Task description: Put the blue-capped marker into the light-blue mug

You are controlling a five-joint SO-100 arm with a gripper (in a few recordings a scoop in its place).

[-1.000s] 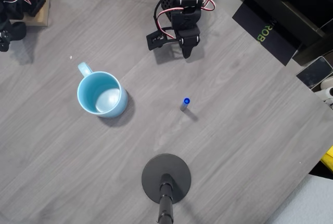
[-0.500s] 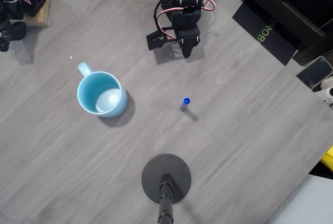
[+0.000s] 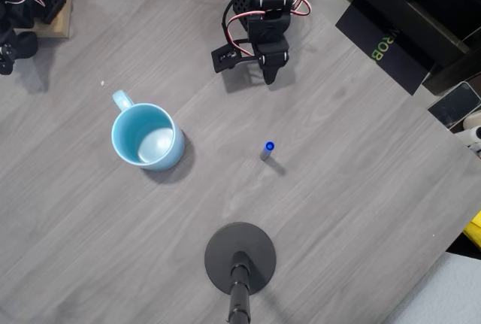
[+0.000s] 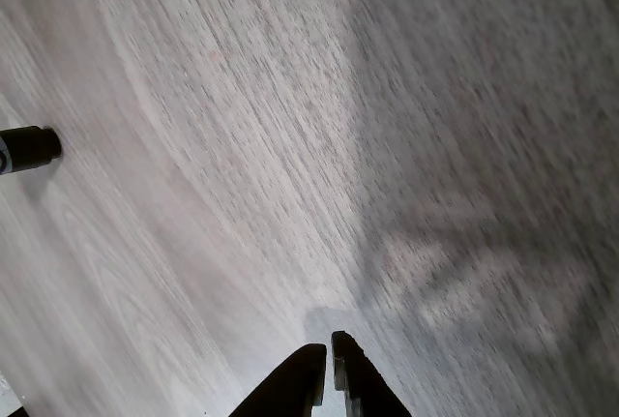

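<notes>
Two task items sit apart: blue-capped marker (image 3: 267, 149) standing upright, light-blue mug (image 3: 146, 137) mouth-up to receive it. My claw (image 4: 326, 357) is pressed together, empty.

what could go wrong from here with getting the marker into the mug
The blue-capped marker stands upright on end, apart from everything, so a glancing touch from the gripper would likely topple it and let it roll. The wrist view shows the fingers nearly closed; they would need to open before reaching it. The light-blue mug sits well to the left in the overhead view, so a weak grip could drop the marker on the way across.
</notes>
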